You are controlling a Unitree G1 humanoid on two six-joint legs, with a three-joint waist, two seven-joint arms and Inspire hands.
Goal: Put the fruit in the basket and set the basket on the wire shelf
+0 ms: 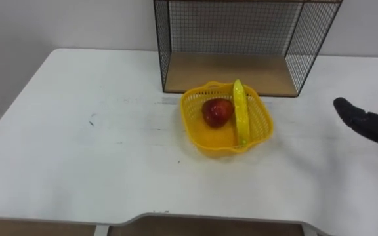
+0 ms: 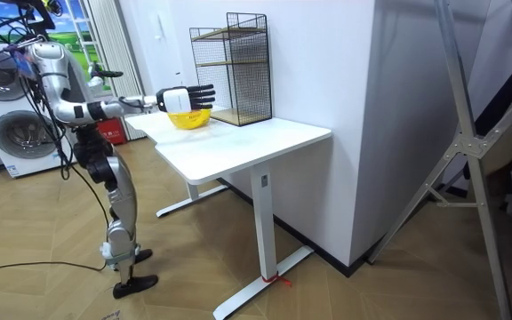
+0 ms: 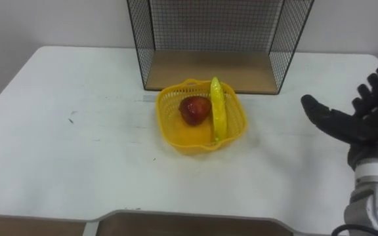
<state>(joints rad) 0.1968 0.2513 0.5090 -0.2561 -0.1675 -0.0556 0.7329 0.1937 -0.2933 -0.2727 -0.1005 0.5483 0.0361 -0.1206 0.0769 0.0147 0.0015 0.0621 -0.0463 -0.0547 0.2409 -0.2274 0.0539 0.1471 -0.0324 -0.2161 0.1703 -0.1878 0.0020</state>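
Right hand (image 3: 356, 121) hangs wide open, well right of the basket (image 3: 199, 145) holding an apple (image 3: 193, 109), on the desk (image 3: 77, 151) before the shelf (image 3: 209, 69).

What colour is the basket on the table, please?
The basket is yellow, clearest in the right eye view.

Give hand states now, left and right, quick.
Left hand: open.
Right hand: open, fingers spread, holding nothing.
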